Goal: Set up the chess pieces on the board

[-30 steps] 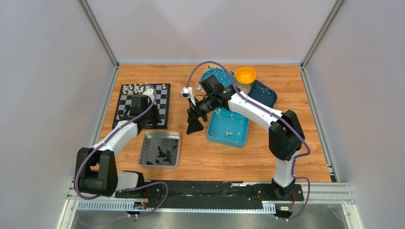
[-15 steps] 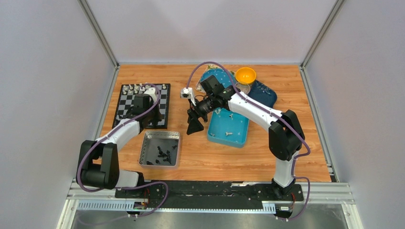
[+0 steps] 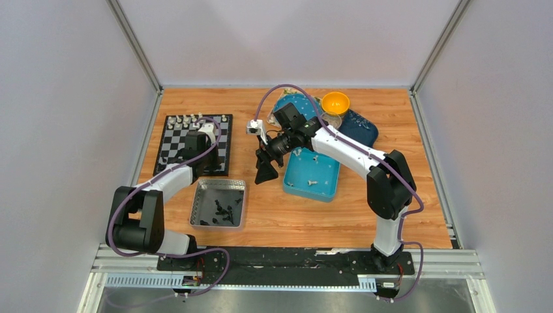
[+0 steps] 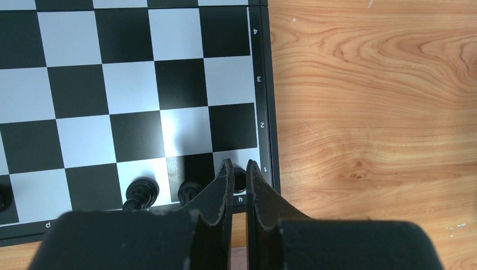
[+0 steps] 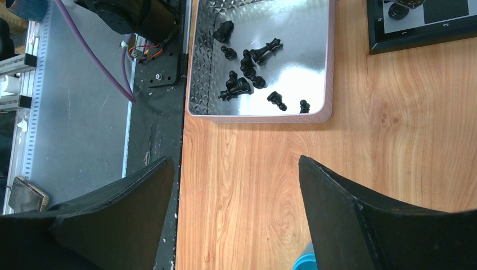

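Stock lay nearest the arm bases: loose black chessmen (image 5: 242, 84) tumbled in the silver tray (image 3: 219, 182), not yet set out. Just beyond that tray lay the board (image 4: 84, 84), flat on the wooden table (image 4: 365, 112). The left gripper (image 4: 239, 163) was directly above its near right corner, the square lettered h and numbered 1. Its fingers stood almost together, with one narrow slit between them. A dark corner piece (image 4: 239, 179) showed in that slit, on the corner square. Whether the fingers pinched it or stood just clear could not be told. Further black pieces (image 4: 140, 192) stood upright along the same edge rank, to the left.

The corner piece sat straight under the tips with its long axis vertical. The coming move was therefore judged to turn on a straight vertical lift, since sideways drift risked toppling the neighbour. The left arm was plainly the nearer to the board.

The right gripper (image 5: 236, 163) hung spread wide and empty over bare table, between the silver tray and the blue tray (image 3: 326, 171).

Both wrist views showed the corner piece. The overhead view hid it beneath the arm, but alone showed cream chessmen (image 3: 186, 120) ranked along the board's far edge.
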`<state>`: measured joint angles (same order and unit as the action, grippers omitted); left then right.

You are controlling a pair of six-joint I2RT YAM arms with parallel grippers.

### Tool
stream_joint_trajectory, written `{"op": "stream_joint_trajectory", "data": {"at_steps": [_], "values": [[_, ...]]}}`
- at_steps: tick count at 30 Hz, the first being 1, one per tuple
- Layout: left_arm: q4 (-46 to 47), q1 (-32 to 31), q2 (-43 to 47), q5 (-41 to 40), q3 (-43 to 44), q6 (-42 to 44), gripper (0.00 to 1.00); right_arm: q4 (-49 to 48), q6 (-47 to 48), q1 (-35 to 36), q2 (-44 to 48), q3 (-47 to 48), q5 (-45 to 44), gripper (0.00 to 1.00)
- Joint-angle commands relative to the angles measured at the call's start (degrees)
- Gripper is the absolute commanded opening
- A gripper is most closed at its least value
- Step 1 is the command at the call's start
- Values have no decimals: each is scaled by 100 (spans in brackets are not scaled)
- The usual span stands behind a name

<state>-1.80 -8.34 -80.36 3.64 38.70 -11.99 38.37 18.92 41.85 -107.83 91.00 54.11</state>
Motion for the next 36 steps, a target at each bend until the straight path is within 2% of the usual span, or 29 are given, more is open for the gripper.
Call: {"op": "stream_joint_trajectory", "data": {"at_steps": [1, 9, 14, 20, 36], "values": [[154, -45, -15, -83, -90, 153, 9, -102, 16, 8, 60, 58, 126, 84], [154, -45, -15, -91, -90, 170, 14, -75, 33, 17, 43, 67, 135, 84], [110, -36, 46, -92, -135, 188, 29, -75, 42, 8, 34, 67, 153, 84], [40, -36, 134, -153, -134, 171, 37, -66, 33, 17, 25, 84, 170, 84], [-259, -36, 635, 49, 621, 4, 48, 39, 191, 17, 166, 67, 118, 84]]}}
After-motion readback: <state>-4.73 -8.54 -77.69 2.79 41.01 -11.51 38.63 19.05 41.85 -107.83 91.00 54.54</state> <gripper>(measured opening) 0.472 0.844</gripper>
